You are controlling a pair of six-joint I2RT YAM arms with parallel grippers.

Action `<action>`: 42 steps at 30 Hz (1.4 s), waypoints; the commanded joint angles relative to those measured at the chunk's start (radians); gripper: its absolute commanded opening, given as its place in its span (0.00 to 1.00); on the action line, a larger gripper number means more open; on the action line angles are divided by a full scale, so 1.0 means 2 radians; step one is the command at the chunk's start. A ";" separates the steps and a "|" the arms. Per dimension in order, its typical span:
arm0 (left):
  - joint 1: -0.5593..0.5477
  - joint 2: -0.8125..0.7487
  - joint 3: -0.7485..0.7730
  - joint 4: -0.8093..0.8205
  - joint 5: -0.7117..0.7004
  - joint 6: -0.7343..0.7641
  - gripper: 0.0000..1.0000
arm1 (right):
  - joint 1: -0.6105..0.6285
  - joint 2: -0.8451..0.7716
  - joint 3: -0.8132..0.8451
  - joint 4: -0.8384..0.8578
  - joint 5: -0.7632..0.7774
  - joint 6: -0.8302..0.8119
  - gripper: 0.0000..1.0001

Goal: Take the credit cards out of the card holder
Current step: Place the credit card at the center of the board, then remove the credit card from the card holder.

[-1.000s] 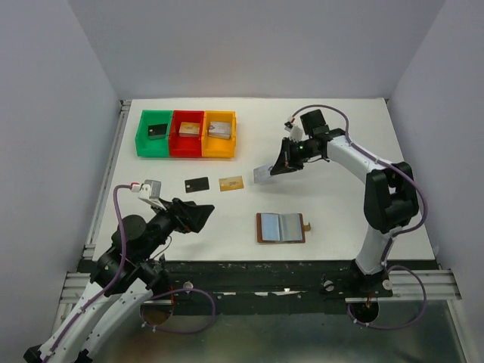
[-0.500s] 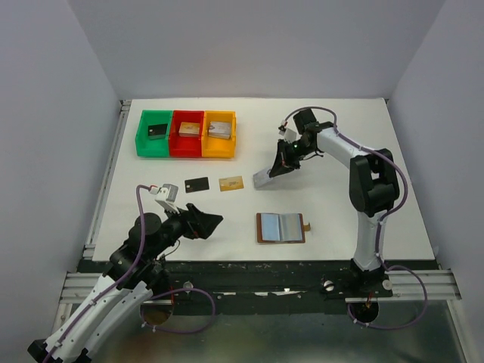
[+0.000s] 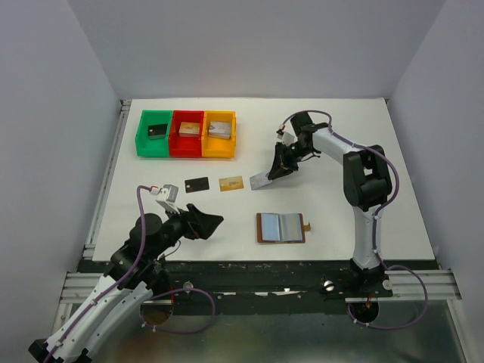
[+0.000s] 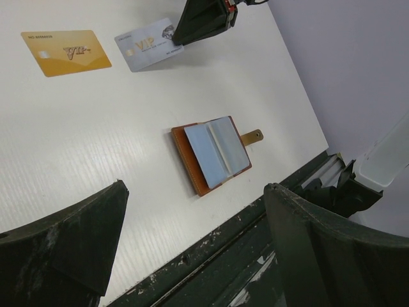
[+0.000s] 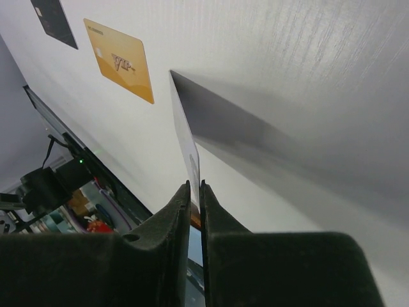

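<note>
The brown card holder point(image 3: 280, 228) lies open on the table, pale blue pockets up, tab strap at its right; it also shows in the left wrist view point(image 4: 212, 154). My right gripper point(image 3: 274, 171) is shut on a silver card point(image 3: 259, 180), seen edge-on between the fingers in the right wrist view point(image 5: 187, 151), low over the table. A black card point(image 3: 197, 184) and a gold card point(image 3: 231, 183) lie flat to its left. My left gripper point(image 3: 203, 221) is open and empty, left of the holder.
Green point(image 3: 155, 133), red point(image 3: 187, 133) and orange point(image 3: 219, 134) bins, each with cards in it, stand at the back left. The table's black front rail point(image 3: 265, 266) runs just in front of the holder.
My right gripper has carried the silver card down. My left gripper swung right and nearer the front edge, then stayed still.
</note>
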 commanded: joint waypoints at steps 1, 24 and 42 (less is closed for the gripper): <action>0.002 -0.011 -0.012 0.001 0.005 -0.011 0.99 | -0.002 0.017 0.020 -0.013 -0.009 -0.004 0.20; 0.001 0.031 -0.006 0.015 -0.003 -0.006 0.99 | -0.042 -0.176 -0.102 0.011 0.082 0.025 0.46; -0.137 0.377 0.115 0.164 -0.061 -0.013 0.99 | 0.104 -0.529 -0.426 0.055 0.376 0.084 0.62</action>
